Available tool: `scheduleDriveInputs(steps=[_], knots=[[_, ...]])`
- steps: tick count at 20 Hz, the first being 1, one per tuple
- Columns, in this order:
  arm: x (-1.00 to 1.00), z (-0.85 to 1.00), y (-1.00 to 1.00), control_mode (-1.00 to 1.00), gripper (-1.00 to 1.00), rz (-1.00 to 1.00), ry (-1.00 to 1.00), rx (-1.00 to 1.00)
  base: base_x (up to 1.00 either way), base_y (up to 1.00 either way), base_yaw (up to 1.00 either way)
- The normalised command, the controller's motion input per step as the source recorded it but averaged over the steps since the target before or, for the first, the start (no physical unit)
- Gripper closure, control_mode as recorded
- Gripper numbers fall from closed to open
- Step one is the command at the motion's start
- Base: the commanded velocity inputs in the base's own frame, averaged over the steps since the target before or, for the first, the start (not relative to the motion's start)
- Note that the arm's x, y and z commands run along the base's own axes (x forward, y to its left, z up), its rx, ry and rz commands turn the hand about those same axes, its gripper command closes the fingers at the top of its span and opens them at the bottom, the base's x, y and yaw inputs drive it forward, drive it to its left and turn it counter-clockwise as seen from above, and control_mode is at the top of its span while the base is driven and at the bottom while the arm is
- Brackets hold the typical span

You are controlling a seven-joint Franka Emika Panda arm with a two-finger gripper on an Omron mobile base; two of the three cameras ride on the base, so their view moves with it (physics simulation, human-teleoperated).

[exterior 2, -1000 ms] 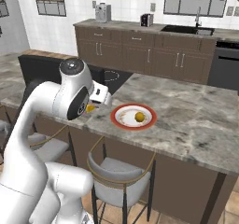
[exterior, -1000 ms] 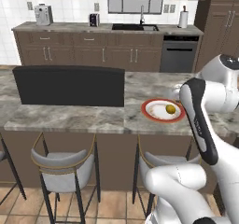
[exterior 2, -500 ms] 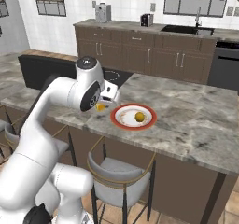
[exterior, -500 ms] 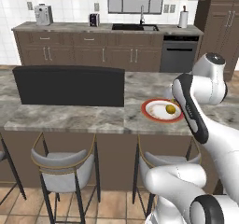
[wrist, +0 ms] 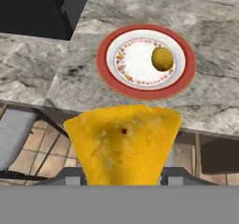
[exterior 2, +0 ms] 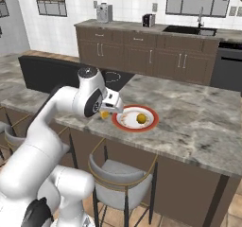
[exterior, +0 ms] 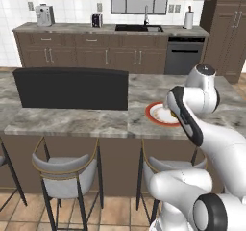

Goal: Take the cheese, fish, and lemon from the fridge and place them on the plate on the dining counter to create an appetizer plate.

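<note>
- Cheese [wrist: 123, 143] sits in the claw [exterior 2: 105, 113]. It is a yellow-orange wedge, and the claw is closed on it, so it fills the low part of the hand view.
- From the right base view, the claw with the cheese hangs at the near edge of the table [exterior 2: 198, 122], just beside the plate [exterior 2: 135, 118] on its left side.
- The plate is white with a wide red rim [wrist: 145, 62]. It rests on the grey stone table.
- The lemon [wrist: 162, 59] already lies on the plate, over on its right part in the hand view. The left and middle parts of the plate are bare.
- In the hand view the plate lies straight ahead of the cheese, farther out over the table. I think the claw needs to go forward over the plate and then down.
- The bare part beside the lemon looks like the best spot to set the wedge.
- I think the fish is not yet done.
</note>
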Motion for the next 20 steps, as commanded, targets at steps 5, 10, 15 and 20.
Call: scheduleDriveInputs(steps=[5, 10, 15, 20], knots=[[0.24, -0.25, 0.00, -1.00, 1.00, 0.00, 0.13, 0.00, 0.00, 0.00, 0.00], [0.29, -0.29, 0.00, -1.00, 1.00, 0.00, 0.19, 0.00, 0.00, 0.00, 0.00], [0.31, -0.26, 0.00, -1.00, 1.00, 0.00, 0.16, 0.00, 0.00, 0.00, 0.00], [0.59, -0.03, -0.05, -1.00, 1.00, 0.00, 0.05, 0.04, 0.00, 0.00, 0.00]])
